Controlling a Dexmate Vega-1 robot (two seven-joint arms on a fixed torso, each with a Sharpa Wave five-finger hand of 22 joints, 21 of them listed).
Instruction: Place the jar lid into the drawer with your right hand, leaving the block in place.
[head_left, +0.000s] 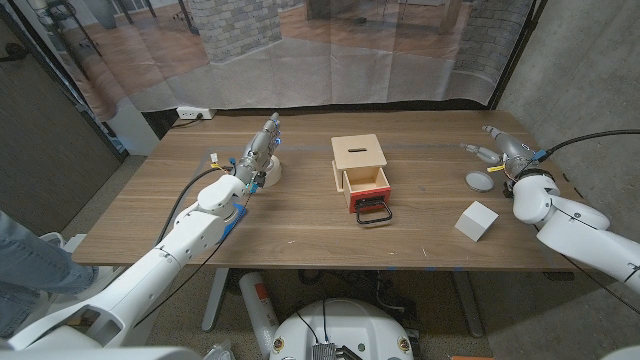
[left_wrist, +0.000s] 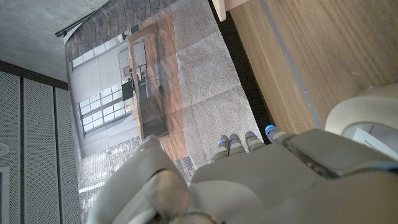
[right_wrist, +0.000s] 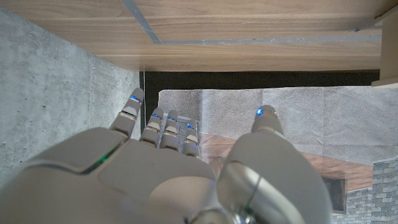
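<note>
On the left side of the wooden table the robot's left hand stood with its fingers stretched out and holding nothing, just beside a round white tape-like roll; what that roll really was I could not make out. In the middle sat a small pale wooden box with its red-fronted drawer pulled out towards the robot, a black wire handle at its front. Its inside looked bare, though part was shadowed. Further right lay the flat, round grey jar lid, and nearer the front edge the white cube block, apart from it. The right hand hovered just behind the lid, fingers spread, gripping nothing. The lid looked light, stiff and thin, probably slick; I judged it best pinched by opposite rim edges. Whether it was metal or plastic I couldn't say.
</note>
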